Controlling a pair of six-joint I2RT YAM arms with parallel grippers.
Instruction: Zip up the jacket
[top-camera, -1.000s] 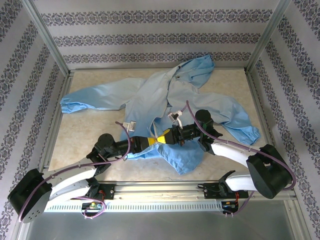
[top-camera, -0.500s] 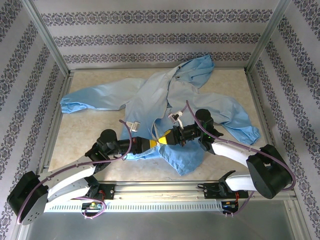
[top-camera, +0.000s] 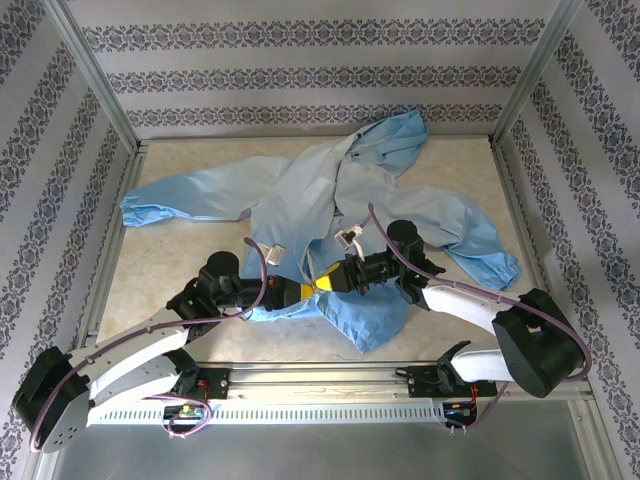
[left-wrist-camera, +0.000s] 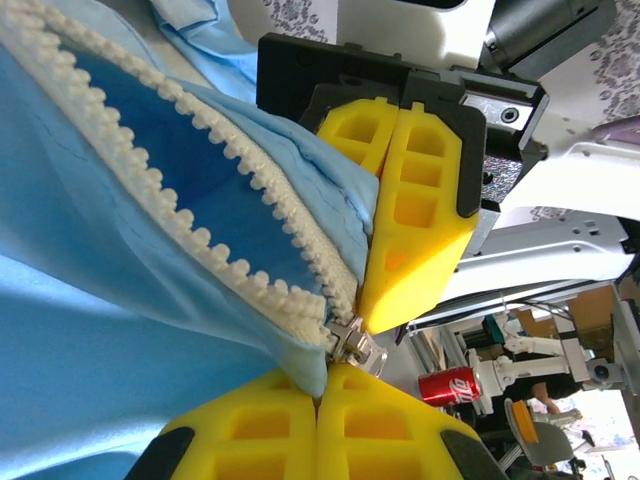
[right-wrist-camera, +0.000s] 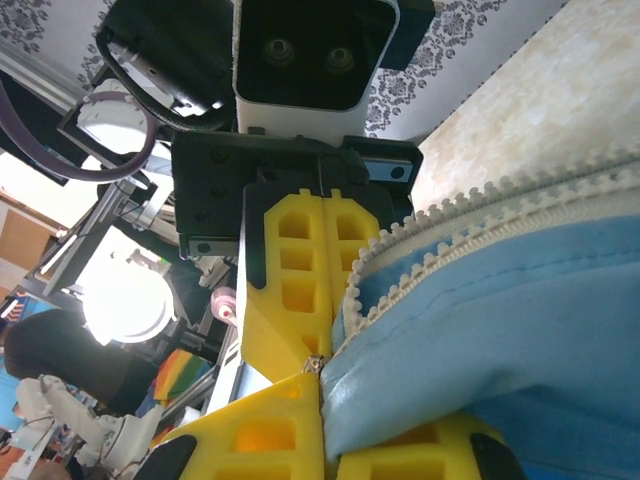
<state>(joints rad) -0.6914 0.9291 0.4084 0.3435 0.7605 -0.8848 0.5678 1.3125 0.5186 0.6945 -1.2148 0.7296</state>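
The jacket (top-camera: 300, 190) is being clamped beside the slider (left-wrist-camera: 352, 347) by left pincer (left-wrist-camera: 320, 395) and right pincer (right-wrist-camera: 325, 420), both closed tight, and slack fabric is risking being snagged in the teeth (left-wrist-camera: 245, 165).

The left gripper (top-camera: 312, 289) and right gripper (top-camera: 330, 282) meet tip to tip at the near hem of the jacket (top-camera: 300, 190).

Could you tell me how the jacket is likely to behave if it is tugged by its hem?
Probably floppy: the jacket lies in soft folds on the table, so it would likely sag and drag. Its thin, shiny cloth looks light, perhaps slippery. The zipper teeth curve loosely, so they may buckle unless pulled taut.
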